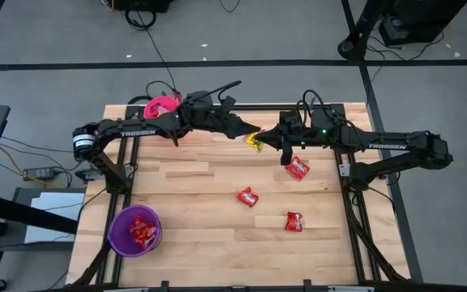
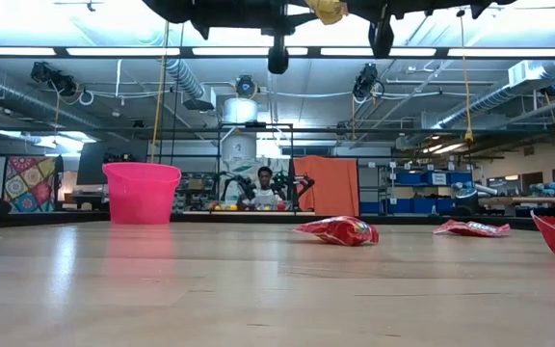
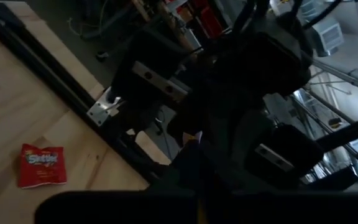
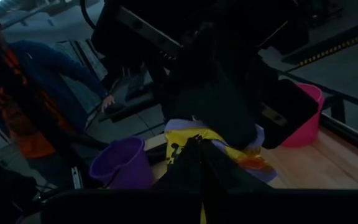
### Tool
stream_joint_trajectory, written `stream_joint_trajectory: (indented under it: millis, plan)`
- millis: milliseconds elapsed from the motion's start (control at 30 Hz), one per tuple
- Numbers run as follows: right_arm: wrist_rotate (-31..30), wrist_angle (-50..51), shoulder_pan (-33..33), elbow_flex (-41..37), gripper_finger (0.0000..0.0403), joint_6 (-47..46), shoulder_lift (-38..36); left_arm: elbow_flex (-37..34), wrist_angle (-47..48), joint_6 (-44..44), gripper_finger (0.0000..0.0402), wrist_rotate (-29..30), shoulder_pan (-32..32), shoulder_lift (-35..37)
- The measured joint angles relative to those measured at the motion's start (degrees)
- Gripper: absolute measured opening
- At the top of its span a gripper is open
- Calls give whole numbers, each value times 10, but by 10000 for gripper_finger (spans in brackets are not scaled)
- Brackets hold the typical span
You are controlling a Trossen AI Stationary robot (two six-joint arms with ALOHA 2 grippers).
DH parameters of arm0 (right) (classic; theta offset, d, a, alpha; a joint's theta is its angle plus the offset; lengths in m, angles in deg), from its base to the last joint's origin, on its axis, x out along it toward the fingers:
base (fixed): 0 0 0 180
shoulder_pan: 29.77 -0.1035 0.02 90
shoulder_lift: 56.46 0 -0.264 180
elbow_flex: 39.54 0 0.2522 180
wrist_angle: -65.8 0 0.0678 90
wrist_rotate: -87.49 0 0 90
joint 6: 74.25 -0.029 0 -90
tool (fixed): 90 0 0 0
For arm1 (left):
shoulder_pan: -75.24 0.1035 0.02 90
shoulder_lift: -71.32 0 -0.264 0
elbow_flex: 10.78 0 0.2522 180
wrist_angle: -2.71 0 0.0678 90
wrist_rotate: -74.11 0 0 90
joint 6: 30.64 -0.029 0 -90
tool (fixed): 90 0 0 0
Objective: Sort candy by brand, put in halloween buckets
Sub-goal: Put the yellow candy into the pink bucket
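A yellow candy packet with purple print [image 1: 254, 143] hangs high over the table's far middle, between my two grippers. My left gripper [image 1: 246, 135] reaches it from the left and my right gripper [image 1: 265, 141] from the right; both are shut on it. Three red candy packets [image 1: 297, 168] [image 1: 247, 196] [image 1: 294, 221] lie flat on the table's right half. The pink bucket [image 1: 162, 106] stands at the far left. The purple bucket [image 1: 134, 229] stands at the near left with red packets inside. My left gripper pinches the yellow packet's left end [image 4: 241, 140], coming level from the table's left. Its own dark fingers hide most of the contact. The packet is lifted clear of the table. My right gripper pinches the packet's right end [image 4: 194, 142] between its two fingers, coming level from the table's right. The packet spans the short gap to the other gripper, crumpled and well above the wood.
The red packet [image 3: 41, 165] also lies below the grippers in the left wrist view. Black frame rails run along the table's left and right edges [image 1: 128, 162]. Bare wood lies in the table's middle and near part [image 1: 209, 243]. A person sits in the room beyond [image 2: 264, 183].
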Motion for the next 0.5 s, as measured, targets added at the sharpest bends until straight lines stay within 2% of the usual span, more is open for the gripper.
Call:
stream_joint_trajectory:
  millis: [233, 500]
  plan:
    - [18, -13, 0, 0, 8, -14, 0, 0, -17, -3, 3, -15, 0, 0]
    - [70, -14, 6, 0, 83, -44, 0, 0, -31, -7, 2, -26, 0, 0]
